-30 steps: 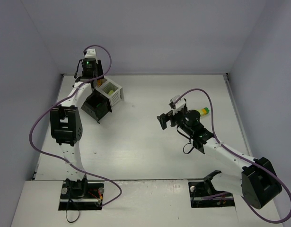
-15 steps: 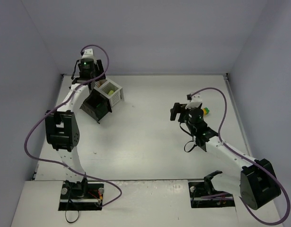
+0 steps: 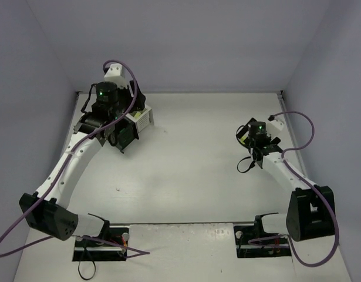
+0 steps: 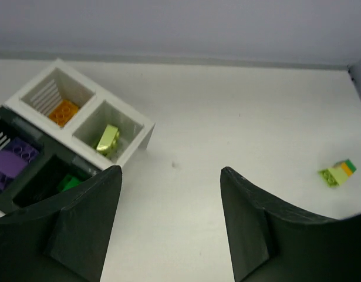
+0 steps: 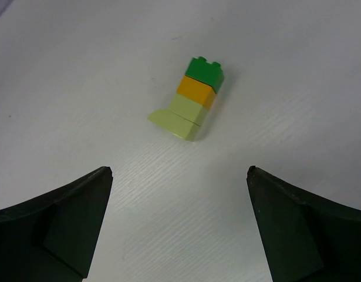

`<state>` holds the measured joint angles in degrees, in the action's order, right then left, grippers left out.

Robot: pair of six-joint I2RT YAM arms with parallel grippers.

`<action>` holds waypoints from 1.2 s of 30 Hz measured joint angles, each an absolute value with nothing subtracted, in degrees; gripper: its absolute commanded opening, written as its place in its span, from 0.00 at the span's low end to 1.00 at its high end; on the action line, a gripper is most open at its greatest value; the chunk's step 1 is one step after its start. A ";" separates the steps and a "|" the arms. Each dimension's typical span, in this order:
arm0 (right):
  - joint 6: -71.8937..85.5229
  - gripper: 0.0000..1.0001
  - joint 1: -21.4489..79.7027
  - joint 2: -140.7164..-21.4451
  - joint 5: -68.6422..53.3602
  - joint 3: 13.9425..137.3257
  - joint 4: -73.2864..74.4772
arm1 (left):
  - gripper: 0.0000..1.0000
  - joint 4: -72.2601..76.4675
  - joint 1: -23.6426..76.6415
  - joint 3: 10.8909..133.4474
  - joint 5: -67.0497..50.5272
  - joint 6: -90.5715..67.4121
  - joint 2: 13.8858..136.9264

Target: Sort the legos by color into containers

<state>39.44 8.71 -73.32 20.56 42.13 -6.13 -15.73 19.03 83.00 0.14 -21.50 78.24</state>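
Observation:
In the left wrist view the containers (image 4: 139, 130) sit at the left: one white bin holds an orange lego (image 4: 63, 110), the other a lime lego (image 4: 108, 139). The black bins hold a purple lego (image 4: 13, 161) and a dark green lego (image 4: 67, 182). My left gripper (image 4: 169, 171) hangs open and empty high above the bins. A stack of dark green, orange and lime legos (image 5: 192, 100) lies on the table just ahead of my open right gripper (image 5: 179, 170); the same stack (image 4: 337, 173) shows far right in the left wrist view. From above, the right wrist hides it.
The containers (image 3: 142, 119) stand at the table's back left, partly under the left arm (image 3: 104, 106). The right arm (image 3: 259, 138) reaches toward the back right, near the right wall. White tabletop (image 3: 186, 158) lies between the two arms.
My left gripper has opened and pulled back over the bins, its elbow swinging low and left. The right gripper has moved right and now covers the stack in the top view.

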 measured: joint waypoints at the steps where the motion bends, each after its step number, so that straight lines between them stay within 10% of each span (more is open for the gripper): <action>1: 40.49 0.95 7.92 -74.78 20.53 42.41 -5.39 | 0.62 -17.02 19.03 81.91 -0.45 -21.56 76.93; 36: 55.33 0.80 3.64 -102.26 20.21 57.49 -2.76 | 0.62 -22.96 20.27 66.74 -5.89 -21.04 66.24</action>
<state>55.33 3.64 -102.26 20.21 57.49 -2.76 -22.96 20.27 66.74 -5.89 -21.04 66.24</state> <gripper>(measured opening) 0.821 0.616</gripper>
